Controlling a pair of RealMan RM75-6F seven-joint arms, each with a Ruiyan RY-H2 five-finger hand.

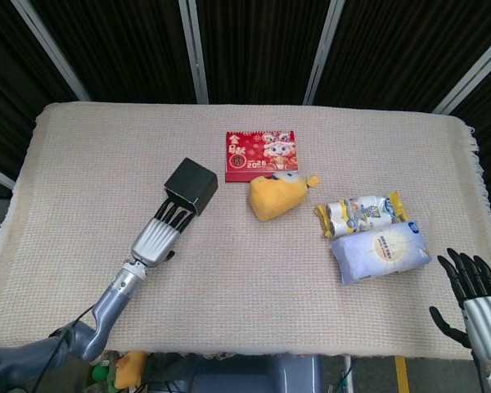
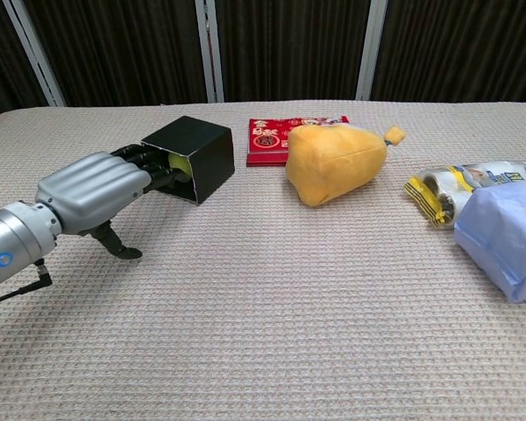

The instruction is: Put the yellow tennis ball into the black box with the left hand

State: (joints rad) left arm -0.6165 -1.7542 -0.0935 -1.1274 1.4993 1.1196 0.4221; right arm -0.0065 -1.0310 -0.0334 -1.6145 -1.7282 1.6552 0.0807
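The black box [image 1: 191, 186] lies on its side on the table's left half, its mouth facing my left hand [image 1: 155, 237]. In the chest view only a sliver of the yellow tennis ball [image 2: 181, 161] shows inside the box [image 2: 195, 149], behind my fingertips. My left hand [image 2: 96, 189] is stretched flat with its fingers straight, reaching to the box's mouth and holding nothing. The head view does not show the ball. My right hand [image 1: 475, 293] hovers at the table's near right corner with its fingers spread and nothing in it.
A red calendar card [image 1: 260, 155] lies behind the box's right side. A yellow plush toy [image 1: 277, 196] sits just right of the box. Further right lie a snack packet [image 1: 362, 213] and a pale blue bag [image 1: 380, 254].
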